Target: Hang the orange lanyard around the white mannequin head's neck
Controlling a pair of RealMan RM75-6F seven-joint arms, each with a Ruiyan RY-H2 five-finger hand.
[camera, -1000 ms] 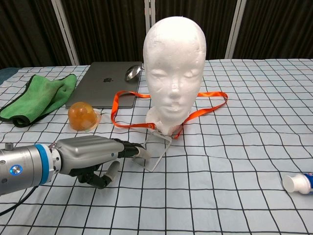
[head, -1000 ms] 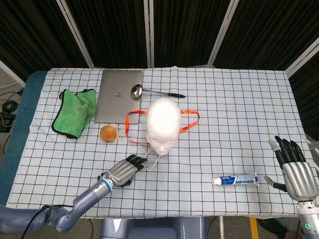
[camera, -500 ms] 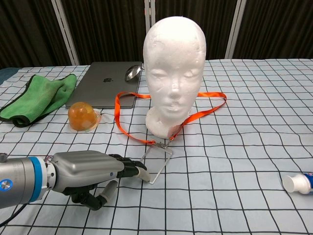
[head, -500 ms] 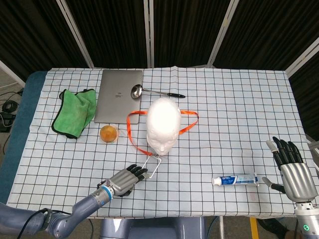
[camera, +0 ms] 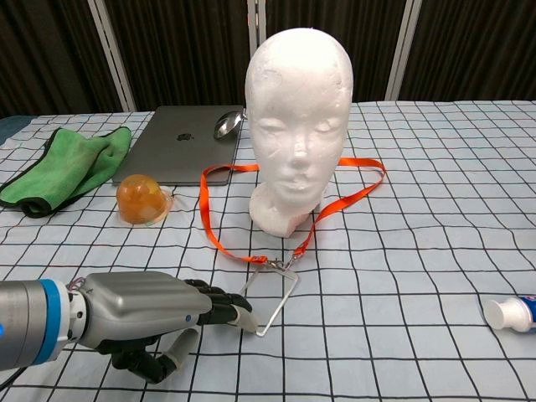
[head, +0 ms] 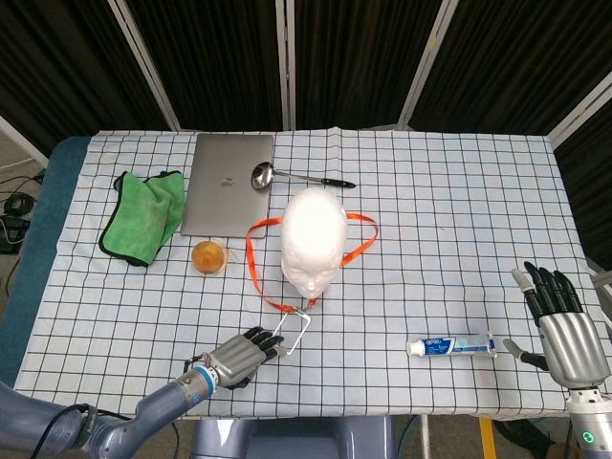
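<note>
The white mannequin head (head: 312,239) (camera: 299,126) stands upright mid-table, facing the front edge. The orange lanyard (head: 253,268) (camera: 209,226) lies on the cloth, looped behind and to both sides of the head's base, its two straps meeting at a clip in front. A clear badge sleeve (head: 295,329) (camera: 275,297) hangs from that clip. My left hand (head: 239,356) (camera: 142,314) lies low near the front edge and pinches the sleeve's near left corner. My right hand (head: 564,325) hovers at the far right with fingers spread, holding nothing.
A grey laptop (head: 229,182) and a ladle (head: 287,177) lie behind the head. A green cloth (head: 143,215) is at the back left, an orange ball (head: 208,256) left of the head. A toothpaste tube (head: 449,346) lies near the right front.
My left hand has drawn back toward the front edge, dragging the badge sleeve with it. The lanyard's straps have pulled straighter and narrower around the head's base. The right hand has barely moved.
</note>
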